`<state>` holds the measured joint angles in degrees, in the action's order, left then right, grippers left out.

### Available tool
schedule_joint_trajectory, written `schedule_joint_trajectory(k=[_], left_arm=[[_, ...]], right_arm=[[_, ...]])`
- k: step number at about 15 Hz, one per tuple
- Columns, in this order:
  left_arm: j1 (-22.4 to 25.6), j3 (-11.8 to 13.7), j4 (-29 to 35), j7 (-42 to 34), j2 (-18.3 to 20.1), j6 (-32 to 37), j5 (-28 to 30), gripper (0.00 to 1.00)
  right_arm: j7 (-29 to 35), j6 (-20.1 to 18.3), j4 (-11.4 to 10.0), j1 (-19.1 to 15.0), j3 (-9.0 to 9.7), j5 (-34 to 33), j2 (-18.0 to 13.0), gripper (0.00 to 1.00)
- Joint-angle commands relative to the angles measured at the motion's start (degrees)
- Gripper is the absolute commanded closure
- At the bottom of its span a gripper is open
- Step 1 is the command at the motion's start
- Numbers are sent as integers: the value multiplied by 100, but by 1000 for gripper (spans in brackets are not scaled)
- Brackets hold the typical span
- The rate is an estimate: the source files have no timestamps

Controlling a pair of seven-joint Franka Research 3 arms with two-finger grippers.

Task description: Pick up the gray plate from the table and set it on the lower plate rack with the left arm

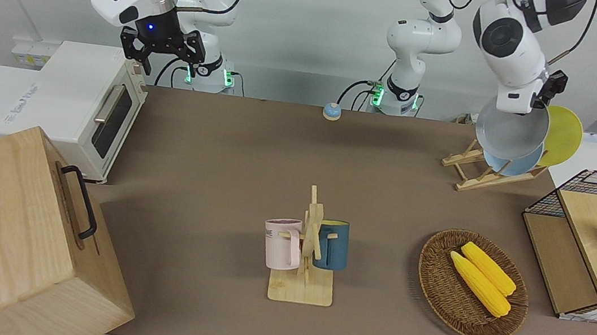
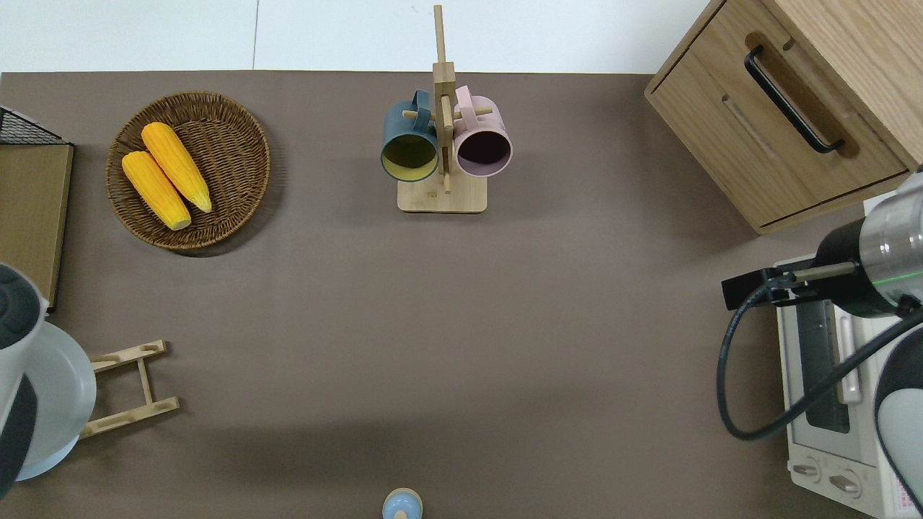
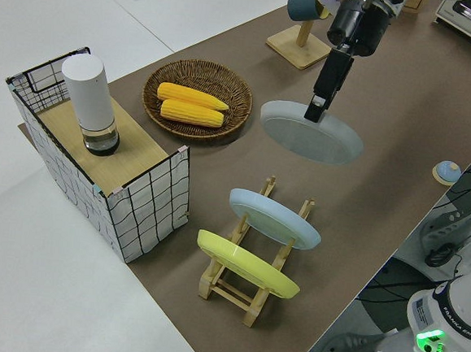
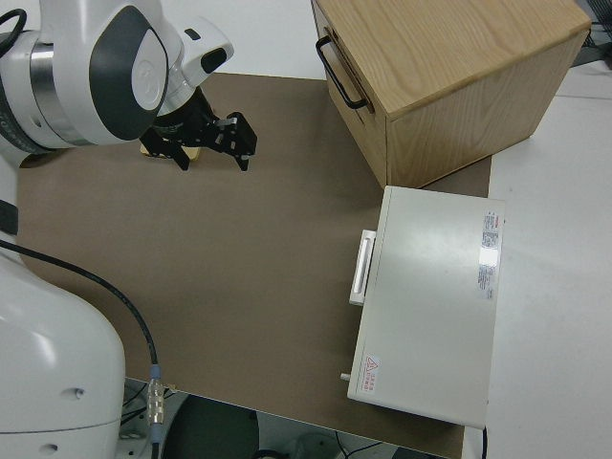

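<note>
Hanging in the air over the rack (image 3: 256, 251), the gray plate (image 3: 312, 131) is pinched by its rim in the left gripper (image 3: 316, 109). It seemingly touches neither the sky-blue plate (image 3: 274, 218) slotted there nor the table (image 1: 232, 153). The right gripper (image 1: 159, 48) is parked, jaws spread.

Gray plate (image 3: 312, 133) aloft (tilted) over rack (image 3: 247, 287)

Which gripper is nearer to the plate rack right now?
Left. The left gripper holds the gray plate in the air at the plate rack, by the sky-blue plate. The right gripper is parked at the table's opposite end.
</note>
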<state>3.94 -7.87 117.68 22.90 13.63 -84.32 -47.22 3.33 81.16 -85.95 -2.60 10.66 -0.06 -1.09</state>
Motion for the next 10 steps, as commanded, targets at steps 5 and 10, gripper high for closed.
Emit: schedule_joint_trajectory(k=[5,10], left_arm=[[-69,-417,659,1531,-308,91,-490,1000],[-77,-461,985,2042,-501,39,-640,1000]], right_arm=[[-8,-83,35,-56,33,59,-14,11],[1,-83,35,-56,33,59,-14,11]])
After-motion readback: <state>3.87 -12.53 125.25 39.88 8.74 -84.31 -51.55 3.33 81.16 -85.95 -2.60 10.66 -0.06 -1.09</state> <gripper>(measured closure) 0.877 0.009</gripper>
